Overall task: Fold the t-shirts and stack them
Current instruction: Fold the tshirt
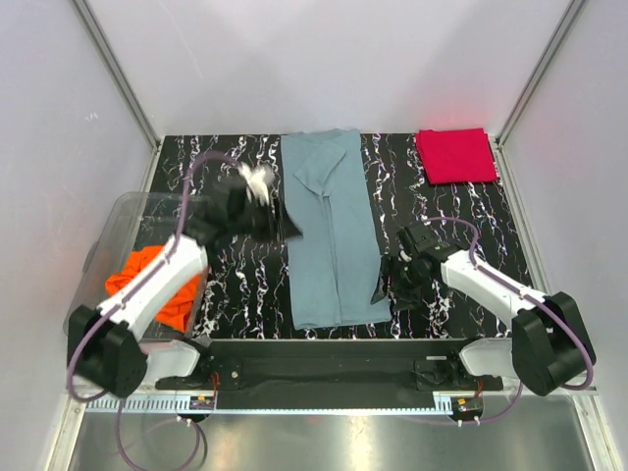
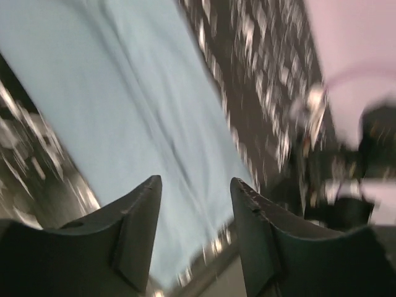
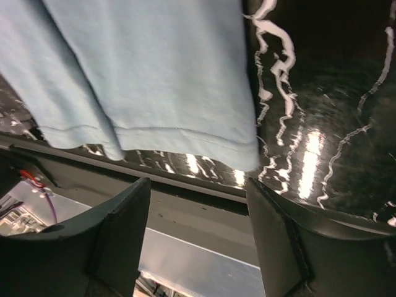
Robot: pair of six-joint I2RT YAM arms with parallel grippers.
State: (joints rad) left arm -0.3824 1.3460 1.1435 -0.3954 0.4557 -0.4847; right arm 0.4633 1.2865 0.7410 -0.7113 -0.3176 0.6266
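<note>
Grey-blue t-shirt (image 1: 332, 235) folded lengthwise before me, red t-shirt (image 1: 455, 155) folded square far right, orange t-shirt (image 1: 145, 263) crumpled at my left.

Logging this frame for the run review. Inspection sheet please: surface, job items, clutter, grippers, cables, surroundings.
Surface: black marbled table, glossy, white veining.
Job's things: grey-blue t-shirt lies mid-table as a long strip, not yet folded up; red t-shirt lies folded at the far right corner; orange t-shirt lies crumpled in the bin.
Clutter: clear plastic bin at the left edge; nothing else seen.
Grippers: left gripper open, empty, over the grey-blue t-shirt, view blurred; right gripper open, empty, at that shirt's near hem.
Cables: purple cables loop along both arms.
Surroundings: pale enclosure walls.
</note>
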